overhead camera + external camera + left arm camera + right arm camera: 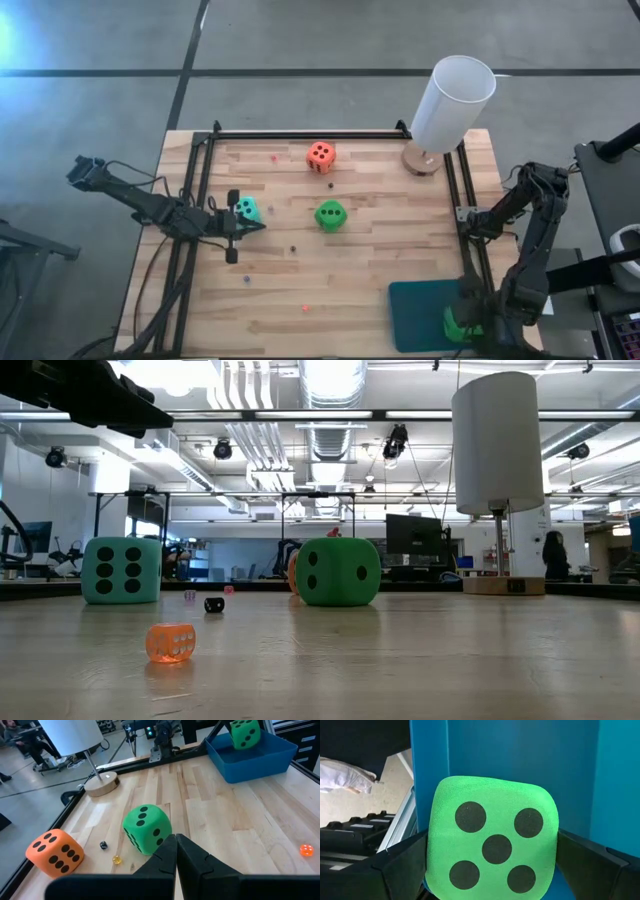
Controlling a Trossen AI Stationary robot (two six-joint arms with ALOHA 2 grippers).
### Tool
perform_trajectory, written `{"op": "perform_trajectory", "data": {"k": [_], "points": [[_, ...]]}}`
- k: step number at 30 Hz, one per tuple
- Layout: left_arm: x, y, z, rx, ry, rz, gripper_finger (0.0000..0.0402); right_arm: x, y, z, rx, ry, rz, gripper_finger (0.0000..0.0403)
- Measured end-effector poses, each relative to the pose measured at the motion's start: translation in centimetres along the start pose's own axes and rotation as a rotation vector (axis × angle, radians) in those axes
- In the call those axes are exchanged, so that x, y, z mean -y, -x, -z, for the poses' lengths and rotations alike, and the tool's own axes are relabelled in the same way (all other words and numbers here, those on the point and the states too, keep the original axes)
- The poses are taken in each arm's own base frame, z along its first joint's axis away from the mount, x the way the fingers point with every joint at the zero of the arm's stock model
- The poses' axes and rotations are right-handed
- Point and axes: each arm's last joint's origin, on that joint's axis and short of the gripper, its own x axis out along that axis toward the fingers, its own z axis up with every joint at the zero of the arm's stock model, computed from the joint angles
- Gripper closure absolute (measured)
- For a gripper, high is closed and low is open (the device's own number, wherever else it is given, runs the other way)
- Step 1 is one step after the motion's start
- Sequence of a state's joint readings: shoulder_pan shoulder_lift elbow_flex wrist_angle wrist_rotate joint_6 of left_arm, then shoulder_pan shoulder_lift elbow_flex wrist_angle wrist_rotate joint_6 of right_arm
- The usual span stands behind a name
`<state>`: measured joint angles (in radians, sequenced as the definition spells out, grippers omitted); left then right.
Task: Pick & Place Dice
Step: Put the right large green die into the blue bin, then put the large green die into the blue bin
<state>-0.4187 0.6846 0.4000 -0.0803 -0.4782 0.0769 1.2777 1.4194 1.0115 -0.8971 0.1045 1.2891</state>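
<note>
My right gripper [462,322] is over the blue tray [420,305] at the table's near right corner, shut on a bright green die [492,850]. My left gripper [175,842] is shut high over the table's left-middle, its tips pointing right. The turquoise die [247,209] sits on the table just on the far side of its fingers; they do not touch. The other green die [330,215] rests mid-table, just ahead of the left fingertips. The orange-red die [320,156] rests farther back. My right gripper pinches the green die between its two fingers, one dark finger [402,865] on each of two opposite side faces [434,860]. The five-pip face looks back at the wrist camera. The fingers come from above, pointing down into the tray. The die's underside is hidden.
A tall white cylinder [452,100] on a round wooden base stands at the far right of the table. Tiny dice lie scattered on the wood, among them a small orange one [170,642] and a black one [214,604]. A black rail frame [300,133] borders the tabletop.
</note>
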Motion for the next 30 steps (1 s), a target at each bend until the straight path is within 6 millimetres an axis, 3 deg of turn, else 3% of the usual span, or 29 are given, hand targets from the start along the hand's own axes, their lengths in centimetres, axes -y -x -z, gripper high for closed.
{"op": "perform_trajectory", "data": {"k": [16,30], "points": [[0.0,0.0,0.0,0.000,0.000,0.000,0.0391,-0.3,-0.3,0.4,0.041,-0.023,0.011,0.0003],[0.0,0.0,0.0,0.000,0.000,0.000,0.0391,2.0,3.2,-1.1,0.251,0.018,0.014,0.0003]]}}
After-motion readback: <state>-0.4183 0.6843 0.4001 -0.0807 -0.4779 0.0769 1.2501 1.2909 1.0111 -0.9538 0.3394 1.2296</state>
